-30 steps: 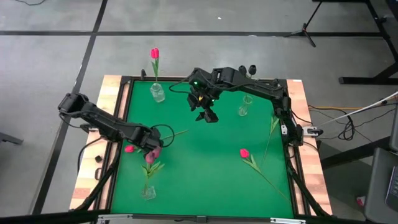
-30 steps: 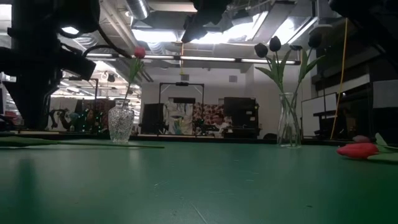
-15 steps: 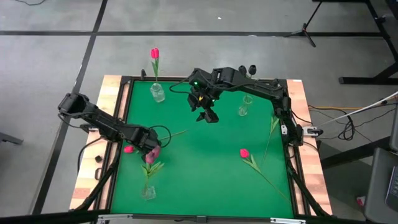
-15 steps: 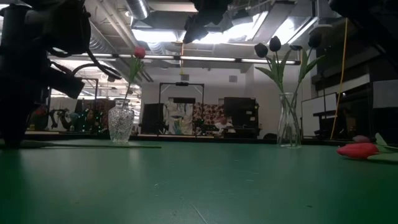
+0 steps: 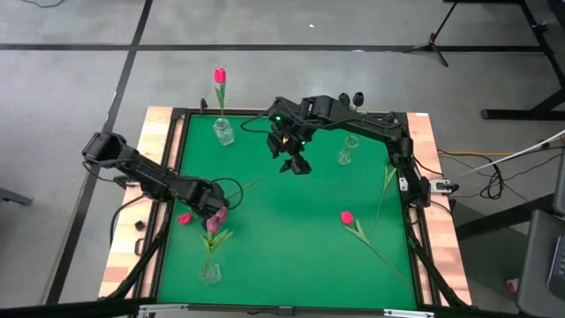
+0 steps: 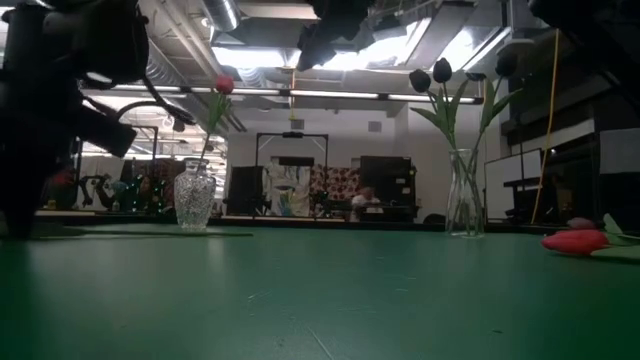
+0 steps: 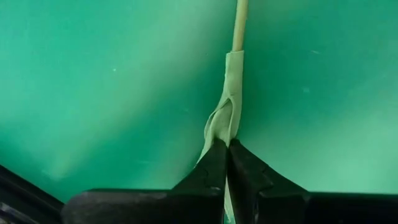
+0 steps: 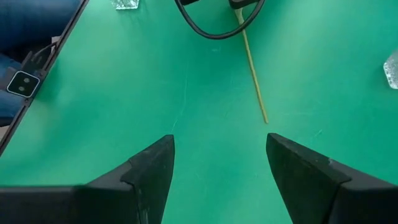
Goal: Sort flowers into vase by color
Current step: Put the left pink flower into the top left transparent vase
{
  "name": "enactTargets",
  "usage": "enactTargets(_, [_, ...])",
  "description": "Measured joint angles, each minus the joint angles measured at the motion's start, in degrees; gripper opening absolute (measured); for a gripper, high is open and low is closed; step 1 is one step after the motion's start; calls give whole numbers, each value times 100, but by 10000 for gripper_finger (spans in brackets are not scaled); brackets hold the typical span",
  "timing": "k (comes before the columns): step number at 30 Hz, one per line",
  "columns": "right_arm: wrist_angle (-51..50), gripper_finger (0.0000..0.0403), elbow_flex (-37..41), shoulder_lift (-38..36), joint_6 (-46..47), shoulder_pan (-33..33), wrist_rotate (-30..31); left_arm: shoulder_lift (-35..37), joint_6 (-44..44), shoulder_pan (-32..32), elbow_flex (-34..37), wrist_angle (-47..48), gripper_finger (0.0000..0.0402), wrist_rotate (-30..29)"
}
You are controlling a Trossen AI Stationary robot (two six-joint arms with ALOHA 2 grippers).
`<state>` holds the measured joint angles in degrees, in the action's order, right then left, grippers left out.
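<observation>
- Left wrist view: the left gripper (image 7: 227, 149) has its jaws pinched together on the pale green leaf and stem of a tulip (image 7: 231, 93), which runs forward from the fingertips across the green mat (image 7: 93, 81).
- Right wrist view: the right gripper (image 8: 219, 152) hovers with jaws wide, nothing between them; a bare stem end (image 8: 254, 74) lies ahead.

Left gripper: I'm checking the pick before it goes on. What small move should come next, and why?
Probably a short lift straight up. The left gripper has its jaws shut on the stem of a flower lying on the mat, so raising it would test the hold. The right gripper hangs open.
</observation>
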<state>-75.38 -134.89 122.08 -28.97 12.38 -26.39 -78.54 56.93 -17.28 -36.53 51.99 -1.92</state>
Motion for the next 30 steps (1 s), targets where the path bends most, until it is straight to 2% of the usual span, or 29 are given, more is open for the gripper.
enactTargets(5, [-70,253,-2,-36,-416,44,148,-1,-37,-4,-484,289,1,38])
enactTargets(10, [-120,253,-13,-278,-431,199,52,-1,-272,-2,-1194,709,0,-48])
enactTargets(19, [-418,253,-13,-715,-823,264,-1060,-1,-589,0,-2535,1797,0,-340])
enactTargets(26, [-727,253,-13,-1025,-848,264,-1041,-1,-781,0,-3320,2025,0,-300])
enactTargets(30, [-759,253,-13,-1094,-773,227,-1328,-1,-820,61,-3758,1932,0,-339])
